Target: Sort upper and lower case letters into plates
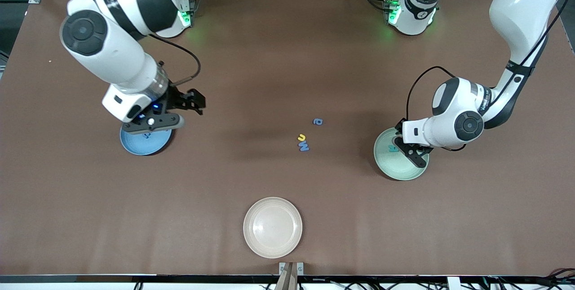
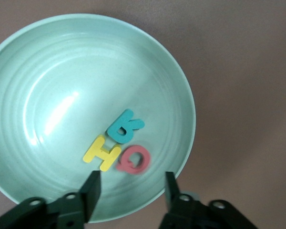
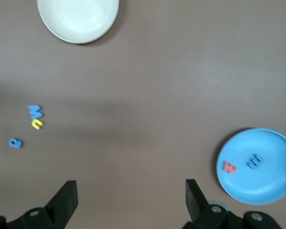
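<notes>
The pale mint green plate (image 1: 401,169) lies toward the left arm's end of the table. In the left wrist view this plate (image 2: 47,71) holds a teal R (image 2: 125,126), a yellow H (image 2: 102,152) and a red Q (image 2: 134,160). My left gripper (image 2: 132,186) hovers open and empty over its rim, as the front view (image 1: 411,151) also shows. The sky blue plate (image 1: 146,142) lies toward the right arm's end; in the right wrist view it (image 3: 271,186) holds a red letter (image 3: 229,167) and a blue letter (image 3: 253,161). My right gripper (image 3: 131,191) is open and empty above bare table beside that plate.
Three loose letters lie mid-table: a blue one (image 1: 317,121), a yellow one (image 1: 302,137) and a blue one (image 1: 304,147) touching it. A cream-white plate (image 1: 272,227) sits near the table's front edge.
</notes>
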Tool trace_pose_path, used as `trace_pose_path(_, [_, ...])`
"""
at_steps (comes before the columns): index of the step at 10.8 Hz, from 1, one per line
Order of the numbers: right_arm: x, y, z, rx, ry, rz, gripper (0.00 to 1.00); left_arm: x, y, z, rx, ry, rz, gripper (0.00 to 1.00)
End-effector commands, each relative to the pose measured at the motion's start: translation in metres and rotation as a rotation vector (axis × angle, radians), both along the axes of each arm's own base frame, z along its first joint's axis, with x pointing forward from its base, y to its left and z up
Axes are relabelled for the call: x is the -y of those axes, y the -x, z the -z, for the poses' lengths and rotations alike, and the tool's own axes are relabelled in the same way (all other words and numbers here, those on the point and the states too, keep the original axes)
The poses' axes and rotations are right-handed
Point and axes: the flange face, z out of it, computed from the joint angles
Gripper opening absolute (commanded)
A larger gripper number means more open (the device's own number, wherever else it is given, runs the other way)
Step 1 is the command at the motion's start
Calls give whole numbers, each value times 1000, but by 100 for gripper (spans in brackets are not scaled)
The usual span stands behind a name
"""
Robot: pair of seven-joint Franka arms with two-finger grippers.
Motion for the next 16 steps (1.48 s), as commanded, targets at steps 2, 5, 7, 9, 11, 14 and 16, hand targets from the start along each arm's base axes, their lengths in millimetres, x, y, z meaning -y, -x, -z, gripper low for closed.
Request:
trace_pose_path(2, [-31, -5, 8, 23, -21, -23, 100, 7, 6, -13, 13, 10, 9, 100])
trace_pose_path(5, [-60, -3, 21, 56, -49, -42, 100, 5, 6, -13, 13, 9, 6, 100])
trace_pose_path(7, [-75, -4, 38, 48, -54, -31, 100, 6, 5, -14, 17, 10, 5, 100])
trace_pose_path(9, [-88, -4, 53, 60, -60, -49, 100, 12, 4, -15, 24, 12, 3, 100])
trace_pose_path(11, [-101, -9, 80, 60, -81, -55, 100, 25, 6, -16, 27, 25, 1, 100])
trace_pose_path(14, [-146, -7, 126, 83, -132, 16, 100, 75, 14, -17, 50, 31, -94, 100])
trace_pose_path(16, [-185, 5, 159, 88, -119, 60, 100, 121, 25, -16, 62, 30, -162, 100])
